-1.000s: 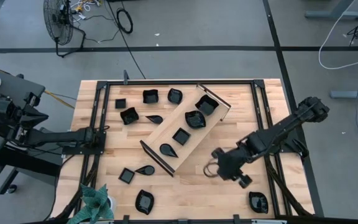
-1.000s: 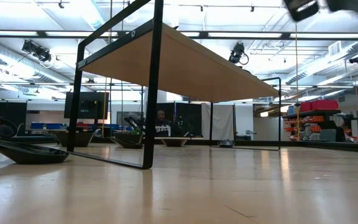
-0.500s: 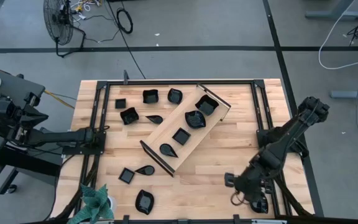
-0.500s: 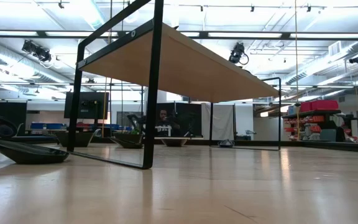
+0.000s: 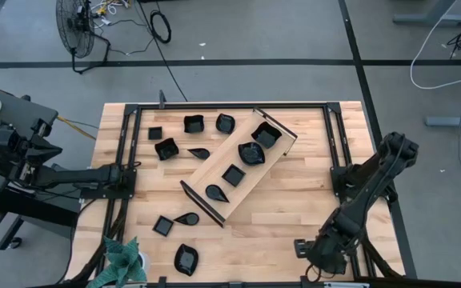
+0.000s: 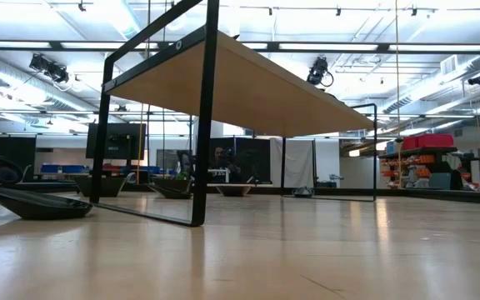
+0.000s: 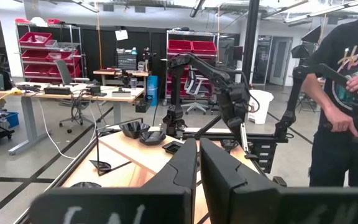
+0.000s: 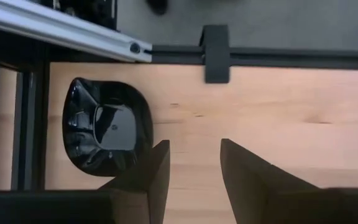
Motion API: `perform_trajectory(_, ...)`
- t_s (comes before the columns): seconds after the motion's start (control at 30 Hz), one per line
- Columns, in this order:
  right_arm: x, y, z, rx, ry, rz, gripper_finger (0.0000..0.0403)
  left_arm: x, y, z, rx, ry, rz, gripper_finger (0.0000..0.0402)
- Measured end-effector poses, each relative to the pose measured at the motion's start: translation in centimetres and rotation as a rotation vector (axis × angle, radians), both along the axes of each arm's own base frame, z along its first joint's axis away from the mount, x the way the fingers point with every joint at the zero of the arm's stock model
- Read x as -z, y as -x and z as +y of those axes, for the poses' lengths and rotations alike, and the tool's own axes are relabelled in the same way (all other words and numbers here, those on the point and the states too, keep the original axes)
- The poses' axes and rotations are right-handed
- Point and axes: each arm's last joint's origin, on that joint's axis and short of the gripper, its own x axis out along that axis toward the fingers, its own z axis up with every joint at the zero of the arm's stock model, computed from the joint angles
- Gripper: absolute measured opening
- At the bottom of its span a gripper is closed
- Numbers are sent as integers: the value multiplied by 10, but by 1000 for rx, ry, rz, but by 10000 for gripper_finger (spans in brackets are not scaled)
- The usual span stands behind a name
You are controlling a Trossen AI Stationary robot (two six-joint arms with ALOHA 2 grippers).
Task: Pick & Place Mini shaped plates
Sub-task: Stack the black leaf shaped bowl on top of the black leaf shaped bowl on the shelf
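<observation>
Four small glossy black dishes already lie on the long light-wood raised shelf with black legs near the middle of the worktop; about seven more sit loose near its far and left edges. A wavy-rimmed black dish lies at the near right corner. The right gripper, fingers parted and empty, is above and just beside it, having swept there from beside the shelf a second ago. The left gripper rests shut at the left edge, unmoved.
</observation>
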Motion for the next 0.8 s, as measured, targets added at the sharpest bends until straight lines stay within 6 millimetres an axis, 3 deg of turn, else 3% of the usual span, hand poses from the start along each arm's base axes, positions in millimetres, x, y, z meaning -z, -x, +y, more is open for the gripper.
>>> perform_trajectory(0.47, 65, -23, -1, 0, 176, 223, 144, 0, 0, 0, 0, 0, 0, 25)
perform_trajectory(0.8, 80, -26, -5, 14, 171, 371, 144, 0, 0, 0, 0, 0, 0, 25)
